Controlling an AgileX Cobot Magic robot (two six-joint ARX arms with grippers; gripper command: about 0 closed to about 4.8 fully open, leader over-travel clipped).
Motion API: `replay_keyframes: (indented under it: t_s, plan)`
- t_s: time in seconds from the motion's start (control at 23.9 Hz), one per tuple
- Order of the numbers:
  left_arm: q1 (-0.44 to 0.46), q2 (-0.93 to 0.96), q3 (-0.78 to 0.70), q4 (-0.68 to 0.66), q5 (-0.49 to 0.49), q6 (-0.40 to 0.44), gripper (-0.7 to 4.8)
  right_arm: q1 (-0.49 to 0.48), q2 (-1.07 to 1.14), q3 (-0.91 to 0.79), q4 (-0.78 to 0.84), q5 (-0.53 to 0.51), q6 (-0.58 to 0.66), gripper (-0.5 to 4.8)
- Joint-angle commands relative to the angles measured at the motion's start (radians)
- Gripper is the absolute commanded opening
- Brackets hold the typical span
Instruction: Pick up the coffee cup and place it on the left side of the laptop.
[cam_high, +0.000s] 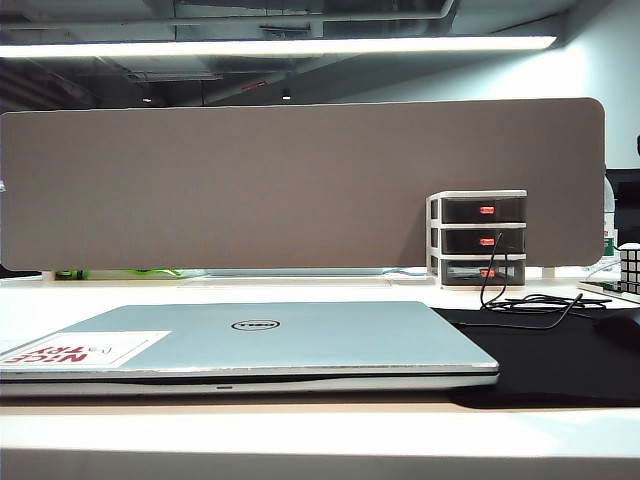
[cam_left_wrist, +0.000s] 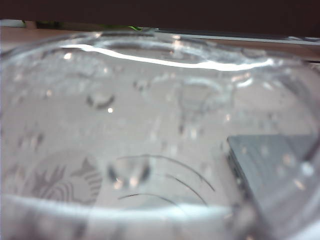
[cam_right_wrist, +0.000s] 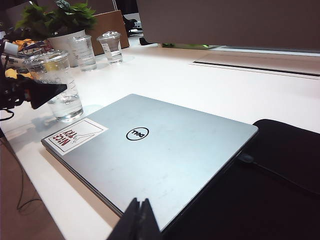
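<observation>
Beside the closed silver-grey Dell laptop (cam_right_wrist: 150, 150), on its left, stands the upright clear plastic coffee cup (cam_right_wrist: 57, 87), flanked by the wide-open, empty left gripper (cam_right_wrist: 30, 92), while the right gripper (cam_right_wrist: 137, 222), fingers together, holds nothing well away.

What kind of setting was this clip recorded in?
Most likely an open-plan office desk: a grey desk divider panel, a closed Dell laptop on the white desk, and a small desktop drawer organizer under ceiling strip lighting.
</observation>
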Motion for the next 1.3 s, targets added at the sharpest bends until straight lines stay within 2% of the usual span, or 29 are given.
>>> replay_keyframes:
  t_s: [0.04, 0.29, 0.42, 0.5, 0.88, 0.96, 1.3]
  plan:
    - [0.001, -0.006, -0.001, 0.013, 0.042, -0.039, 4.79, 0.001, -0.002, -0.006, 0.018, -0.005, -0.001, -0.01]
    - [0.001, -0.006, -0.001, -0.090, 0.048, -0.039, 4.79, 0.000, -0.002, -0.006, 0.018, -0.004, -0.001, -0.01]
    - [0.001, -0.006, -0.001, -0.148, 0.091, -0.039, 4.79, 0.000, -0.002, -0.006, 0.018, -0.004, -0.001, -0.01]
    - [0.001, -0.006, -0.001, -0.167, 0.117, -0.039, 4.79, 0.000, -0.002, -0.006, 0.018, -0.004, -0.001, -0.01]
    - [0.001, -0.040, -0.001, -0.219, 0.111, -0.035, 4.79, 0.000, -0.002, -0.006, 0.018, -0.004, -0.001, -0.01]
    - [0.001, -0.073, -0.001, -0.238, 0.111, -0.035, 4.79, 0.000, -0.002, -0.006, 0.018, -0.004, -0.001, -0.01]
    - [0.001, -0.430, 0.000, -0.566, 0.063, -0.009, 4.79, 0.000, -0.002, -0.006, 0.018, 0.000, 0.000, -0.01]
